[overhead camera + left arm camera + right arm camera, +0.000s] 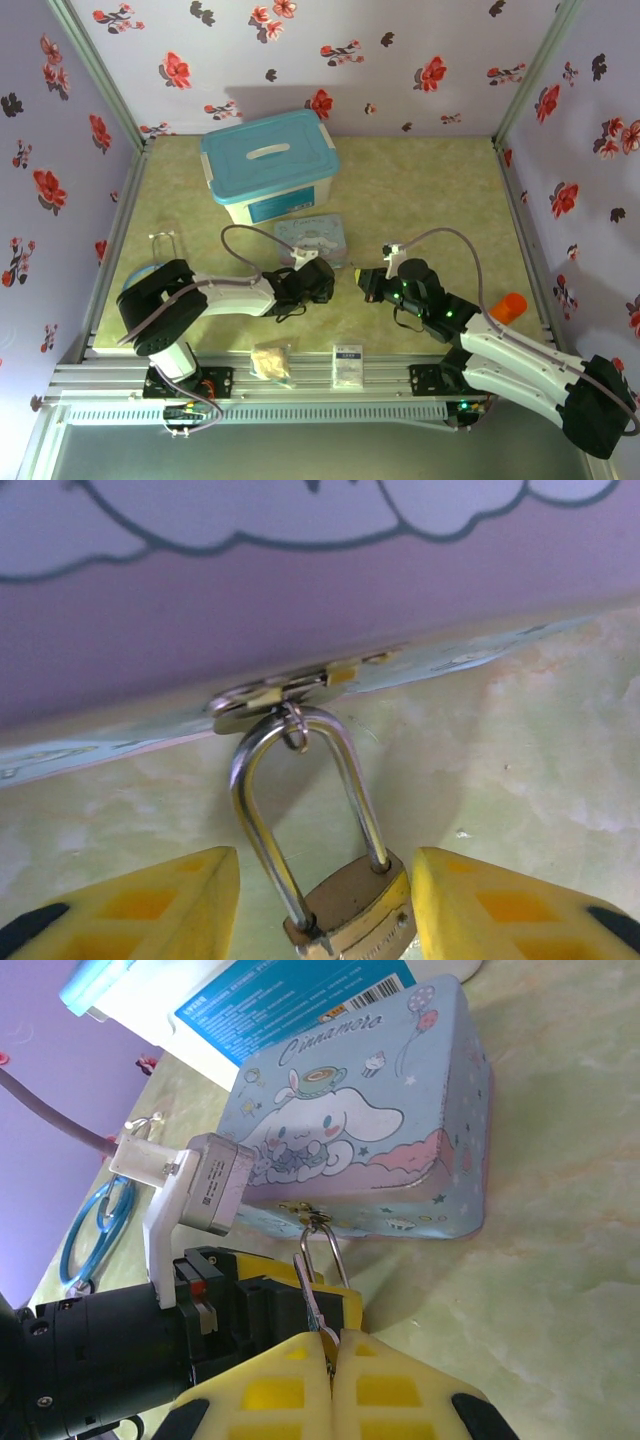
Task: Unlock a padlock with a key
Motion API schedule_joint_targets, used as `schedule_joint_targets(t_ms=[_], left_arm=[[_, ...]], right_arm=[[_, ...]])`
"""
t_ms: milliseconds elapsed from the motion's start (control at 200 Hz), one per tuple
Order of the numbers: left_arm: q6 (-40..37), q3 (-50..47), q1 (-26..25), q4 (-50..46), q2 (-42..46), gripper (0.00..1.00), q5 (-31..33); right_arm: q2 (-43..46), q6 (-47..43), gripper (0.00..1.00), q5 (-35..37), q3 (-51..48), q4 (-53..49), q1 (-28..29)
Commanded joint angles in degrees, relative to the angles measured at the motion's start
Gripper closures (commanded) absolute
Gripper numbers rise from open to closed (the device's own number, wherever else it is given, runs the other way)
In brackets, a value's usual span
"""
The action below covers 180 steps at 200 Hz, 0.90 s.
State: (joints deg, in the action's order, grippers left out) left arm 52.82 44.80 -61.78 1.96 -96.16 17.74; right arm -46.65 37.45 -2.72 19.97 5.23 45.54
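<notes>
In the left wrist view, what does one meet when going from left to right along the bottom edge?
yellow finger → padlock → other yellow finger

Table (420, 200): pale green-yellow marbled top, metal rail along the near edge.
- Storage box (270, 165), white with teal lid, far centre-left.
- Cartoon tin (312, 238), pastel blue, just in front of the box.
- Padlock (352, 905), brass, shackle hooked through the tin's front clasp, body down at the table surface.
- Blue cord loop (97, 1232), left side.
- Orange object (507, 307), right edge.
- White card packet (347, 365) and tan crumpled piece (271, 362), on the near rail.
</notes>
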Motion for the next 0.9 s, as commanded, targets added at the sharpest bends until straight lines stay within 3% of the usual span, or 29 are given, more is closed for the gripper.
schedule_joint_targets(t_ms=[0, 455, 740, 895], left_arm=[[1.7, 0.2, -0.8, 2.8, -1.6, 0.56, 0.0], [3.5, -2.3, -0.8, 8.0, -0.4, 0.83, 0.5], [7.6, -6.1, -0.8, 13.0, 5.5, 0.86, 1.3], [10.5, -8.4, -0.8, 17.7, 7.5, 0.87, 1.8]], right_arm=[[-0.2, -0.4, 1.0, 1.4, -1.5, 0.7, 0.0], [-2.3, 2.7, 1.0, -0.5, -3.5, 4.8, 0.1], [-10.2, 16.0, 1.0, -4.8, -4.5, 9.9, 0.1], [-16.0, 17.5, 1.0, -5.8, -4.8, 14.9, 2.0]])
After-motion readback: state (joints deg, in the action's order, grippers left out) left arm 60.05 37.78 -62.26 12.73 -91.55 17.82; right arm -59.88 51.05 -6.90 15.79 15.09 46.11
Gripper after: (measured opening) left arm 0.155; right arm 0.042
